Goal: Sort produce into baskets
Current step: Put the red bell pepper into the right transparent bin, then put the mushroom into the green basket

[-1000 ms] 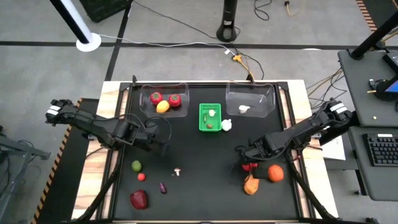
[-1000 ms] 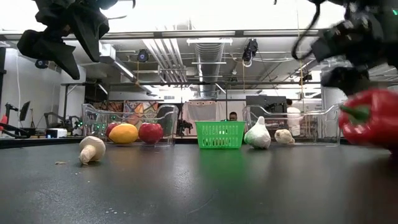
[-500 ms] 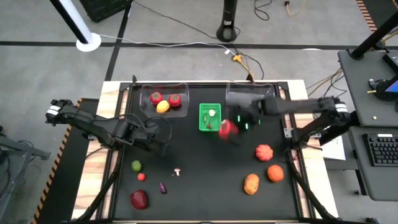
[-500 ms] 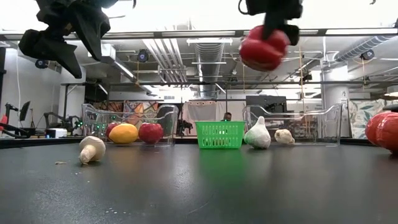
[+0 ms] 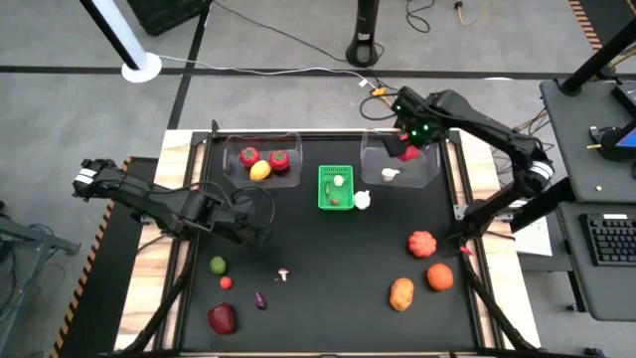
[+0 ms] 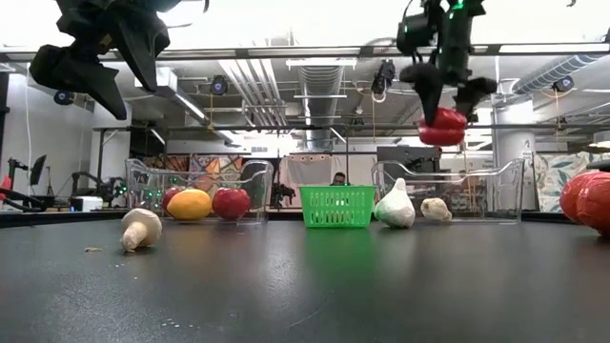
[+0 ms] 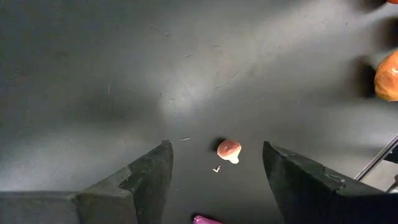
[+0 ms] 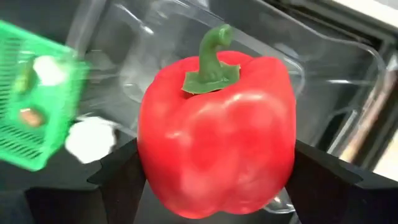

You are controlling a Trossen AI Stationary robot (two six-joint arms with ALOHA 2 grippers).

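My right gripper (image 5: 406, 151) squeezes a red pepper (image 8: 214, 130) high over the clear bin (image 5: 429, 169) at the table's far right corner. If I let go here, it could bounce out. My left gripper (image 7: 214, 177) waits open over a mushroom (image 7: 229, 150).

I see a red bell pepper (image 8: 217, 130), green stem up, clamped in my right gripper (image 5: 407, 151) above the right clear bin (image 5: 433, 171); that bin holds one white piece (image 5: 390, 174). Left clear bin (image 5: 235, 169) holds two red pieces and a lemon (image 5: 259, 170). Green basket (image 5: 323, 200) sits between them, garlic (image 5: 363, 199) just beside it. Mushroom (image 7: 229, 150) lies on its side.
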